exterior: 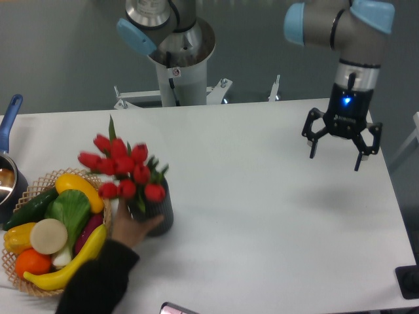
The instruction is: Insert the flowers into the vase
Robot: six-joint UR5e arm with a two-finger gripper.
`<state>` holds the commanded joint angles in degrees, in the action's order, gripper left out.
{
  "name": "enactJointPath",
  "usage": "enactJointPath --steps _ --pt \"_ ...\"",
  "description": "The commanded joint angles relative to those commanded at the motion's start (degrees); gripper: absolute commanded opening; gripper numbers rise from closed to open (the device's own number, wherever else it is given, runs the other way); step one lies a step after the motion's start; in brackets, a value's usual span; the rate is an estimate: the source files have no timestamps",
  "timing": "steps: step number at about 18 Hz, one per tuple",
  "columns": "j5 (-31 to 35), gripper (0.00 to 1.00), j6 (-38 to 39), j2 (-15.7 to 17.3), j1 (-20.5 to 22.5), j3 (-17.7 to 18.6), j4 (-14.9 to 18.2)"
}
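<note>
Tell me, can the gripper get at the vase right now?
Probably not safely. The gripper hangs open far off at the table's other side, and a person's hand is wrapped around the vase, with the flowers covering its mouth.

White surface (262, 216), rounded far-right corner. Dark grey ribbed vase (159, 212) upright on left part, just beside woven wicker basket (36, 183); red tulips (124, 169) stand in its mouth. Basket at front-left, near edge, filled with toy fruit and vegetables. Blue-handled pot (8, 167) at far left edge, partly cut off, touching or just beside basket. Dark item (177, 307) at front edge, mostly out of frame, cannot identify.
</note>
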<state>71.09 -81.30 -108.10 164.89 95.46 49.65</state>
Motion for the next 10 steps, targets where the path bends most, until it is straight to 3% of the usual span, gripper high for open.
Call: enactJointPath --steps 4,8,10 --pt "3.4 1.00 -0.7 -1.6 -0.7 -1.1 0.4" --pt "12.4 1.00 -1.0 -3.2 -5.0 -4.1 4.1" --pt "14.8 1.00 -0.9 -3.7 -6.1 -4.4 4.1"
